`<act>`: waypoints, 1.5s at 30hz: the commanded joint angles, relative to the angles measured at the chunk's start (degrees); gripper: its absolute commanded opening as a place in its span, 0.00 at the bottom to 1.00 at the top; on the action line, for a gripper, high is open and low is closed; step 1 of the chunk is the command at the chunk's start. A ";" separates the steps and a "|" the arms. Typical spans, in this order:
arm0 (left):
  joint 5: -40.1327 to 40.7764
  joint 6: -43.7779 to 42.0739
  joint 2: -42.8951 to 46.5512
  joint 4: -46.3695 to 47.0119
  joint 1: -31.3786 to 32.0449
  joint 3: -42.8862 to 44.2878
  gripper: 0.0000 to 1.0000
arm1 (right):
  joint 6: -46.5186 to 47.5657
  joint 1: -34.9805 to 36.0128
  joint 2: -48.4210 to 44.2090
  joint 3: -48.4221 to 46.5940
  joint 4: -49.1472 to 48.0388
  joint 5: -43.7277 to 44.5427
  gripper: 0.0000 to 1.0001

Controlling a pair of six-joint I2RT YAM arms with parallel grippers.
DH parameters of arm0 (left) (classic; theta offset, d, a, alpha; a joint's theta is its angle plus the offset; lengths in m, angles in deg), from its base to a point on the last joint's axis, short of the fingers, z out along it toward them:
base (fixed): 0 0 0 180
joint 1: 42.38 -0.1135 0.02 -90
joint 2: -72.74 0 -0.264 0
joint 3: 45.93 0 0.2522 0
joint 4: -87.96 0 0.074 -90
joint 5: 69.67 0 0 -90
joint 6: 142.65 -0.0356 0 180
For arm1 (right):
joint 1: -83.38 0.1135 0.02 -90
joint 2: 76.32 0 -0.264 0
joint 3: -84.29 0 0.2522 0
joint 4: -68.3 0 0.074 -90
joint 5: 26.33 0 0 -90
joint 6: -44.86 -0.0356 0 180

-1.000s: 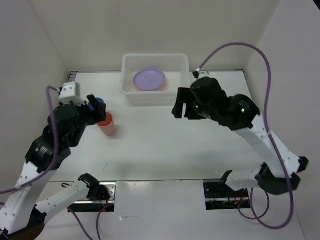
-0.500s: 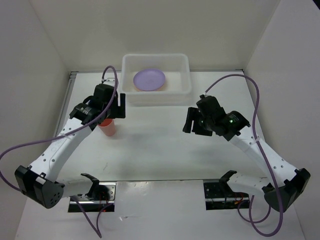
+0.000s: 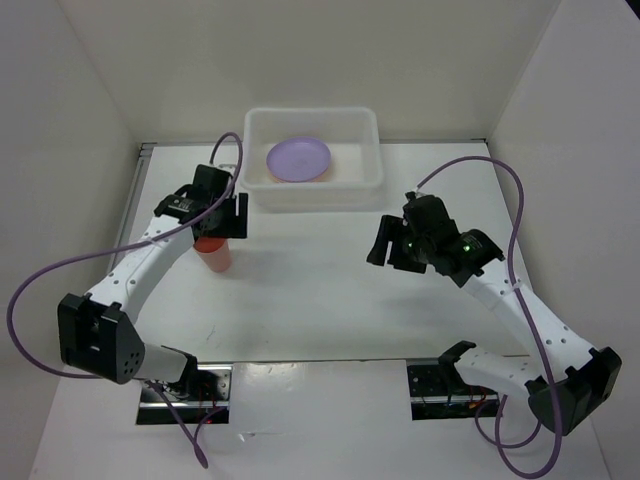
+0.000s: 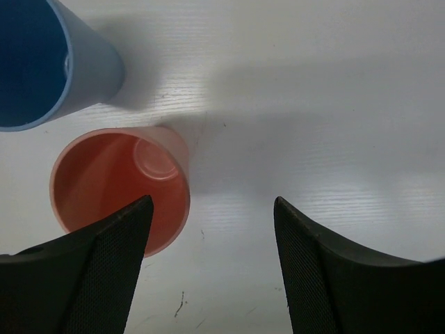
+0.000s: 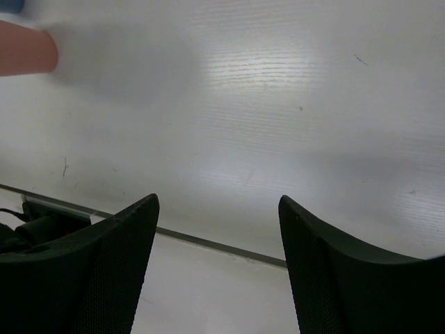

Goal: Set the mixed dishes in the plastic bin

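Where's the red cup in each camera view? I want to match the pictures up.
Top external: the red cup sits left of centre, showing just below the left gripper.
Left wrist: lower left, its mouth facing the camera, with one finger overlapping its rim.
Right wrist: top-left corner, cut off by the picture edge.
Shared landmark: the blue cup beside it, seen in both wrist views but not from above.

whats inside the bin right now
A purple plate lies in the bin. An orange edge peeks out beneath it, probably another plate, mostly covered. Whether anything else lies under the purple plate cannot be seen.
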 commanded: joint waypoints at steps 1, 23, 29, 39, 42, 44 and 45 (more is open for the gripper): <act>-1.65 -1.57 -1.65 1.63 -0.32 -0.74 0.77 | 1.88 -1.44 -1.01 1.03 -3.46 -1.28 0.75; -2.35 -2.09 -9.04 -1.00 -2.52 0.56 0.00 | 3.03 -4.43 -0.48 1.20 -4.52 -2.95 0.75; -10.26 -0.07 -4.38 -7.85 5.55 14.52 0.00 | 0.57 -10.12 -5.91 2.60 -3.90 3.97 0.75; -8.42 -1.74 -32.26 -18.05 10.92 67.58 0.00 | -3.38 -16.74 -11.56 6.48 -2.58 4.52 0.80; -7.37 -2.79 -49.11 -26.65 11.54 88.12 0.00 | -5.05 -16.74 -14.09 7.09 -2.58 4.52 0.80; -8.50 -1.66 -52.27 -23.89 11.37 98.13 0.00 | -6.11 -16.74 -15.59 7.62 -2.58 4.52 0.80; -9.38 -1.13 -54.20 -22.47 11.37 98.13 0.00 | -6.11 -16.74 -16.12 7.62 -2.58 4.52 0.80</act>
